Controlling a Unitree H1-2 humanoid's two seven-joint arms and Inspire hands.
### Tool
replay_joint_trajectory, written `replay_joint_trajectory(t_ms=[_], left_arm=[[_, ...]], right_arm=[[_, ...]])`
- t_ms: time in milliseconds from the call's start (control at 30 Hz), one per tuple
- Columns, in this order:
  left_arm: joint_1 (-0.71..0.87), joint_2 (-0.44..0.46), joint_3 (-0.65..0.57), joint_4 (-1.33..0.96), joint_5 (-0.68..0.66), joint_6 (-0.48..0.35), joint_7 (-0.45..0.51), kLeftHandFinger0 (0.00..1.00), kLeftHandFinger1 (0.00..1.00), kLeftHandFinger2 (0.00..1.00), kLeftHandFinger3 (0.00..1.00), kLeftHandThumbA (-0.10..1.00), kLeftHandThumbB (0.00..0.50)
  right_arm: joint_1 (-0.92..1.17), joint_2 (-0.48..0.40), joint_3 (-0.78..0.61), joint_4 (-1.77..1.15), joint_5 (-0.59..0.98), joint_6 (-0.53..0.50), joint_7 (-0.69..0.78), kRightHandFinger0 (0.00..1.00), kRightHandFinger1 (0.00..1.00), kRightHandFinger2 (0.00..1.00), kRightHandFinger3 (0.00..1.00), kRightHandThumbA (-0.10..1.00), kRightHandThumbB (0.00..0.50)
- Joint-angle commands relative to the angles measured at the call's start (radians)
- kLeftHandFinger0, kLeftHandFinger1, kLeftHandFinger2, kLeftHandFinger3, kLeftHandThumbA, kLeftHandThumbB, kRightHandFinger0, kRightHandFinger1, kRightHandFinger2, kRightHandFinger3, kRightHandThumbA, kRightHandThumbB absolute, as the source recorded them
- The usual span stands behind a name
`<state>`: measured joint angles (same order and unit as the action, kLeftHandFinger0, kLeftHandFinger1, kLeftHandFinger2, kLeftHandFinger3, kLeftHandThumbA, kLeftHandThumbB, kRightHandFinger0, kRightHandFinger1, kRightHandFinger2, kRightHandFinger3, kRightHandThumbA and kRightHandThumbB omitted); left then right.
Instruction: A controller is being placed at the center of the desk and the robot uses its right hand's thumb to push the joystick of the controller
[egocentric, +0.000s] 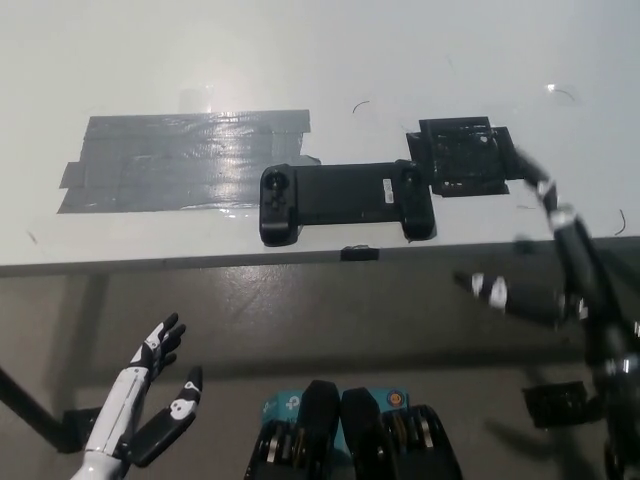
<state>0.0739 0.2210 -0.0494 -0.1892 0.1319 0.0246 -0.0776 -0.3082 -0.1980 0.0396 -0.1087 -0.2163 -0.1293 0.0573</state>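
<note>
Head view: black right hand (560, 265) raised at the desk's (320, 60) front edge, fingers spread, empty. White left hand (150, 400) rests low, fingers apart. Black controller (345, 200) lies lengthwise left-to-right near the edge, mid-desk.

Glossy white desk top (330, 50), smooth (glare spots near the far edge); shiny, wrinkled grey tape (180, 160); matt black plastic controller (345, 195).

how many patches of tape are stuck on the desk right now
2. A wide grey tape patch lies left of the controller; a smaller black tape patch sits at its right end, with the right hand reaching over its edge.
</note>
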Motion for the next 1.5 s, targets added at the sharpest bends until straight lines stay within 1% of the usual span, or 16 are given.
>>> replay_joint_trajectory(t_ms=[0, 100, 200, 233, 333, 467, 533, 600, 733, 833, 867, 900, 1033, 1067, 1133, 1467], left_arm=[[-0.011, 0.005, 0.001, -0.033, 0.007, -0.016, -0.007, 1.0, 1.0, 1.0, 1.0, 0.5, 0.1], [-0.011, 0.007, 0.007, -0.034, 0.003, -0.016, -0.006, 1.0, 1.0, 1.0, 1.0, 0.51, 0.107], [-0.02, 0.008, 0.009, -0.041, 0.001, 0.001, -0.008, 1.0, 1.0, 1.0, 1.0, 0.5, 0.103], [-0.018, 0.008, 0.009, -0.044, -0.004, -0.001, -0.011, 1.0, 1.0, 1.0, 1.0, 0.5, 0.097], [-0.013, 0.008, 0.012, -0.043, -0.007, -0.008, -0.009, 1.0, 1.0, 1.0, 1.0, 0.49, 0.097], [-0.016, 0.009, 0.014, -0.042, -0.006, -0.008, -0.009, 1.0, 1.0, 1.0, 1.0, 0.5, 0.092], [-0.025, 0.008, 0.013, -0.04, -0.008, -0.005, -0.011, 1.0, 1.0, 1.0, 1.0, 0.49, 0.093], [-0.028, 0.007, 0.012, -0.038, -0.012, -0.009, -0.013, 1.0, 1.0, 1.0, 1.0, 0.48, 0.091], [-0.049, 0.012, 0.01, -0.038, -0.001, 0.003, -0.015, 1.0, 1.0, 1.0, 1.0, 0.49, 0.092], [-0.072, 0.014, 0.013, -0.03, -0.005, 0.004, -0.017, 1.0, 1.0, 1.0, 1.0, 0.51, 0.096], [-0.068, 0.011, 0.01, -0.031, 0.0, 0.001, -0.013, 1.0, 1.0, 1.0, 1.0, 0.51, 0.098], [-0.064, 0.007, 0.01, -0.031, -0.007, -0.003, -0.014, 1.0, 1.0, 1.0, 1.0, 0.49, 0.095], [-0.059, 0.001, 0.005, -0.038, -0.003, 0.003, -0.013, 1.0, 1.0, 1.0, 1.0, 0.48, 0.09], [-0.059, 0.002, 0.005, -0.041, -0.003, 0.006, -0.013, 1.0, 1.0, 1.0, 1.0, 0.48, 0.09], [-0.063, 0.005, 0.008, -0.044, -0.006, 0.01, -0.015, 1.0, 1.0, 1.0, 1.0, 0.47, 0.09], [-0.079, 0.006, 0.009, -0.051, -0.008, 0.03, -0.018, 1.0, 1.0, 1.0, 1.0, 0.43, 0.085]], right_arm=[[-0.121, -0.022, -0.033, 0.032, 0.003, 0.074, -0.003, 1.0, 1.0, 1.0, 1.0, 1.0, 0.326], [-0.209, -0.02, -0.033, 0.122, 0.022, 0.106, 0.012, 1.0, 1.0, 1.0, 1.0, 1.0, 0.325], [-0.282, -0.02, -0.03, 0.223, 0.018, 0.11, 0.006, 1.0, 1.0, 1.0, 1.0, 1.0, 0.351], [-0.304, -0.023, -0.023, 0.246, 0.001, 0.135, 0.007, 1.0, 1.0, 1.0, 1.0, 1.0, 0.365], [-0.378, -0.023, -0.014, 0.352, 0.015, 0.142, 0.021, 1.0, 1.0, 1.0, 1.0, 1.0, 0.353], [-0.447, -0.019, -0.005, 0.439, 0.018, 0.188, 0.036, 1.0, 1.0, 1.0, 1.0, 1.0, 0.357], [-0.481, -0.018, -0.001, 0.483, 0.024, 0.204, 0.045, 1.0, 1.0, 1.0, 1.0, 0.99, 0.377], [-0.514, -0.019, 0.01, 0.534, 0.02, 0.224, 0.056, 1.0, 1.0, 1.0, 1.0, 1.0, 0.425], [-0.57, -0.025, 0.03, 0.609, 0.009, 0.236, 0.067, 1.0, 1.0, 1.0, 1.0, 1.0, 0.427], [-0.609, -0.024, 0.039, 0.678, 0.008, 0.209, 0.057, 1.0, 1.0, 1.0, 1.0, 1.0, 0.43], [-0.613, -0.026, 0.045, 0.689, 0.004, 0.213, 0.058, 1.0, 1.0, 1.0, 1.0, 1.0, 0.433], [-0.615, -0.024, 0.046, 0.693, 0.006, 0.222, 0.06, 1.0, 1.0, 1.0, 1.0, 1.0, 0.452], [-0.632, -0.024, 0.07, 0.739, -0.019, 0.22, 0.049, 1.0, 1.0, 1.0, 1.0, 1.0, 0.438], [-0.637, -0.02, 0.074, 0.754, -0.019, 0.222, 0.048, 1.0, 1.0, 1.0, 1.0, 1.0, 0.419], [-0.648, -0.014, 0.077, 0.783, -0.015, 0.212, 0.043, 1.0, 1.0, 1.0, 1.0, 1.0, 0.407], [-0.67, 0.005, 0.073, 0.86, 0.003, 0.212, 0.04, 1.0, 1.0, 1.0, 1.0, 1.0, 0.387]])
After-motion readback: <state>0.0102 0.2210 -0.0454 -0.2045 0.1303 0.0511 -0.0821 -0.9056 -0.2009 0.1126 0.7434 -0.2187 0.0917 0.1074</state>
